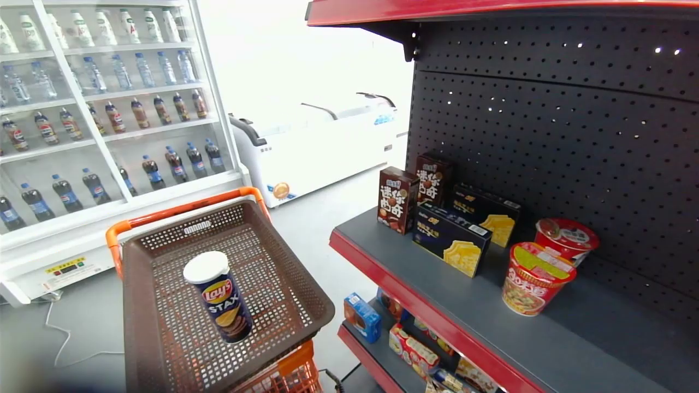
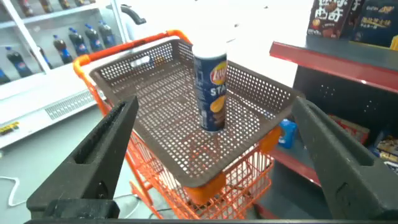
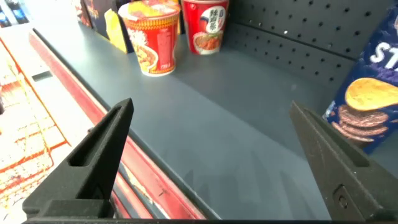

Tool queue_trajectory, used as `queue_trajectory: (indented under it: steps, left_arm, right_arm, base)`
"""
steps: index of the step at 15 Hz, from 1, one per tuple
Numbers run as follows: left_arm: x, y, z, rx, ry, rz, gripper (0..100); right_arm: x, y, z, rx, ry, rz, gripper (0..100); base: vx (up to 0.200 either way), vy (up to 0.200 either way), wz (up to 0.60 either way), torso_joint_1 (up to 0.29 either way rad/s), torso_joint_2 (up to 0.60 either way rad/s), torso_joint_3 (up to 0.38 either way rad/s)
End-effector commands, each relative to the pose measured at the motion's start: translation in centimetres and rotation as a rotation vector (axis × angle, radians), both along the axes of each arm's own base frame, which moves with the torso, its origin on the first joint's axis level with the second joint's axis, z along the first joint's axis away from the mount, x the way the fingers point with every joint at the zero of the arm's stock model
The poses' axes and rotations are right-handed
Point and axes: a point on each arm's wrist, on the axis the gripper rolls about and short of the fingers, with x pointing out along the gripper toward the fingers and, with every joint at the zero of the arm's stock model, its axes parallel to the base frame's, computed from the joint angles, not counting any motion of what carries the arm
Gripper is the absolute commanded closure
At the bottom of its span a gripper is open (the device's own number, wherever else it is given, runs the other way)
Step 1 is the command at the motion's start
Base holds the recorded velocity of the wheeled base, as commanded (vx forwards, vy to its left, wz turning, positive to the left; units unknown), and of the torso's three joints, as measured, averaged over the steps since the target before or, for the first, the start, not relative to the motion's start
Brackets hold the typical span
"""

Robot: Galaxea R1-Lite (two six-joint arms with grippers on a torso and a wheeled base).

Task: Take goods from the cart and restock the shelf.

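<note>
Bright even store light, blown-out white glare above the chest freezer (image 1: 322,144), edges bowed

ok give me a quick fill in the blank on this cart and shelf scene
1. The chips can stands ___ in the brown basket on the orange cart.
2. The lid of the chips can is ___.
3. The number of noodle cups on the shelf is ___.
4. The jaws of the left gripper stand ___.

Missing words: upright; white; two; open
</note>
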Motion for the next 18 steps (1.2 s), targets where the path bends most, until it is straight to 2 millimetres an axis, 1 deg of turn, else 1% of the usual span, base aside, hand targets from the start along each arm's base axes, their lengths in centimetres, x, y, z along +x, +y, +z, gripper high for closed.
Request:
queue_trajectory:
  steps: [1, 2, 3, 4, 5, 6, 7, 8, 9, 10, 11, 12, 13, 14, 15, 18]
  left_arm:
    - [1.4, 0.0, 10.9, 0.05, 0.121, 0.018, 0]
    - [3.0, 0.0, 12.7, 0.078, 0.191, 0.014, 0]
    - [5.8, 0.1, 14.3, 0.13, 0.275, 0.043, 0]
    - [7.6, 0.2, 14.9, 0.168, 0.333, 0.082, 0]
    - [9.0, 0.2, 15.1, 0.21, 0.372, 0.068, 0]
    - [10.3, 0.4, 15.1, 0.214, 0.414, 0.071, 0]
    - [10.9, 0.3, 15.1, 0.215, 0.431, 0.055, 0]
    - [11.9, 0.4, 14.7, 0.186, 0.471, 0.006, 0]
    - [13.2, 1.1, 13.9, 0.089, 0.546, -0.095, 0]
    - [13.9, 2.0, 12.9, 0.013, 0.603, -0.192, 0]
    - [14.5, 2.9, 12.1, -0.03, 0.608, -0.305, 0]
    - [15.4, 3.8, 11.0, -0.031, 0.611, -0.396, 0]
    - [16.1, 4.4, 9.8, -0.006, 0.633, -0.418, 0]
    - [16.6, 5.8, 8.3, 0.065, 0.643, -0.377, 0]
    - [16.7, 6.4, 7.4, 0.081, 0.654, -0.354, 0]
    - [17.0, 7.2, 5.2, 0.04, 0.699, -0.334, 0]
  right_arm:
    - [0.0, 0.0, 0.0, 0.0, 0.0, 0.001, 0]
    - [0.0, 0.0, 0.0, 0.0, 0.0, 0.001, 0]
    - [0.0, 0.0, 0.0, 0.0, 0.0, 0.001, 0]
    - [0.0, 0.0, 0.0, 0.0, 0.0, 0.001, 0]
    - [0.0, 0.0, 0.0, 0.0, 0.0, 0.001, 0]
    - [0.0, 0.0, 0.0, 0.0, 0.0, 0.001, 0]
    - [0.0, 0.0, 0.0, 0.0, 0.0, 0.001, 0]
    - [0.0, 0.0, 0.0, 0.0, 0.0, 0.001, 0]
    - [0.0, 0.0, 0.0, 0.0, 0.0, 0.0, 0]
    - [0.0, 0.0, 0.0, 0.0, 0.0, 0.001, 0]
    - [0.0, 0.0, 0.0, 0.0, 0.0, 0.0, 0]
    - [0.0, 0.0, 0.0, 0.0, 0.0, 0.001, 0]
    - [0.0, 0.0, 0.0, 0.0, 0.0, 0.001, 0]
    - [0.0, 0.0, 0.0, 0.0, 0.0, 0.001, 0]
    - [0.0, 0.0, 0.0, 0.0, 0.0, 0.001, 0]
    - [0.0, 0.0, 0.0, 0.0, 0.0, 0.001, 0]
  base:
    - [0.0, 0.0, 0.0, 0.0, 0.0, 0.0]
    - [0.0, 0.0, 0.0, 0.0, 0.0, 0.0]
    - [0.0, 0.0, 0.0, 0.0, 0.0, 0.0]
    - [0.0, 0.0, 0.0, 0.0, 0.0, 0.0]
    - [0.0, 0.0, 0.0, 0.0, 0.0, 0.0]
    - [0.0, 0.0, 0.0, 0.0, 0.0, 0.0]
    - [0.0, 0.0, 0.0, 0.0, 0.0, 0.0]
    - [0.0, 0.0, 0.0, 0.0, 0.0, 0.0]
    - [0.0, 0.0, 0.0, 0.0, 0.0, 0.0]
    - [0.0, 0.0, 0.0, 0.0, 0.0, 0.0]
    - [0.0, 0.0, 0.0, 0.0, 0.0, 0.0]
    - [0.0, 0.0, 0.0, 0.0, 0.0, 0.0]
    - [0.0, 0.0, 0.0, 0.0, 0.0, 0.0]
    - [0.0, 0.0, 0.0, 0.0, 0.0, 0.0]
    - [0.0, 0.0, 0.0, 0.0, 0.0, 0.0]
    - [0.0, 0.0, 0.0, 0.0, 0.0, 0.0]
